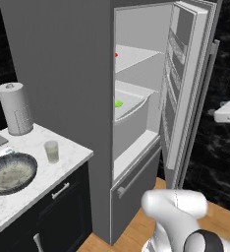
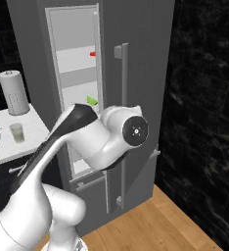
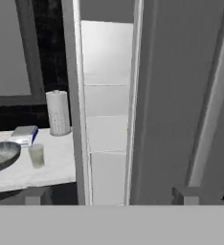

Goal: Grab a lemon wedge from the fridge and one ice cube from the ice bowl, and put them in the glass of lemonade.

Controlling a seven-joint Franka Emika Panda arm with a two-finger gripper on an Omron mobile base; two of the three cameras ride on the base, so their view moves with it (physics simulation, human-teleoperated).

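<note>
Fridge [image 1: 63,74] is standing with its door [image 1: 188,83] swung open. Lemon wedge [image 1: 118,103] is lying on a white inner shelf [image 1: 131,106], below the shelf carrying a red item [image 1: 116,55]. Glass of lemonade [image 1: 51,151] is standing upright on the marble counter [image 1: 63,170], just beside the ice bowl [image 1: 11,172]; paper-towel roll [image 1: 15,108] is standing behind. Gripper [image 3: 111,195] is facing the fridge opening, jaws spread, gripping nothing.

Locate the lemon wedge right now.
In the left base view the lemon wedge sits on a white middle shelf inside the open fridge, below the shelf with the red disc.
</note>
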